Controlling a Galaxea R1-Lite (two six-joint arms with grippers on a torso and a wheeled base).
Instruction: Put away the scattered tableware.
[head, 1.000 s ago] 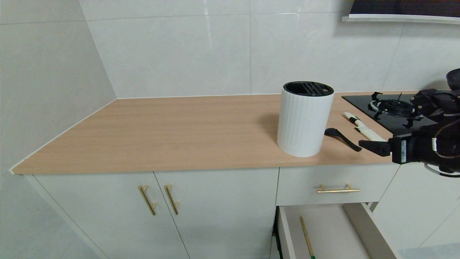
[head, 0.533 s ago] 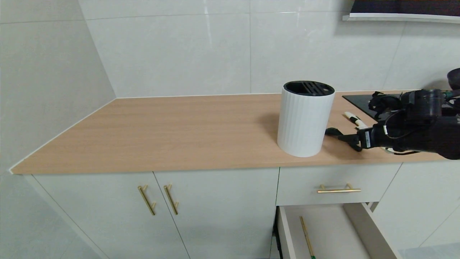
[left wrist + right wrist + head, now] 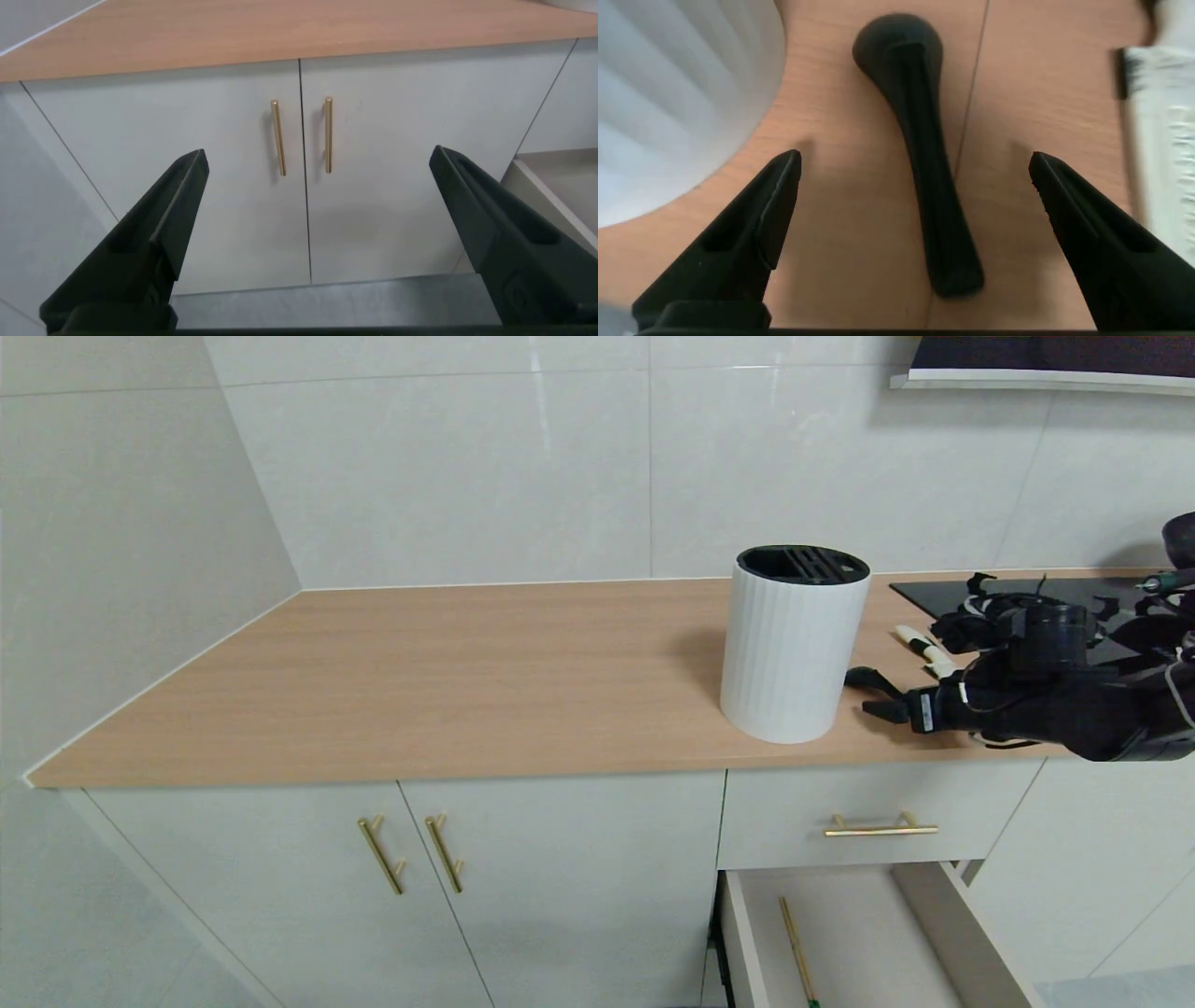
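Observation:
A black spoon [image 3: 863, 679] lies on the wooden countertop [image 3: 467, 672] just right of a white ribbed utensil holder [image 3: 793, 646] with a slotted black top. My right gripper [image 3: 887, 708] hangs low over the spoon's handle. In the right wrist view that gripper [image 3: 913, 166] is open, its fingers [image 3: 738, 252] standing on either side of the spoon [image 3: 920, 159], with the holder [image 3: 673, 93] beside it. A white-handled knife [image 3: 920, 647] lies further right, also at the edge of the right wrist view [image 3: 1167, 140]. My left gripper [image 3: 313, 243] is open and holds nothing, below counter level.
A black gas hob [image 3: 1018, 602] sits at the counter's right end. Below the counter a drawer [image 3: 840, 933] stands pulled out with chopsticks [image 3: 798, 952] inside. Cabinet doors with gold handles [image 3: 301, 136] face the left gripper. A tiled wall backs the counter.
My right arm has swung left and down from the counter's front edge, bringing its gripper over the black spoon. The spoon, knife and holder have stayed put.

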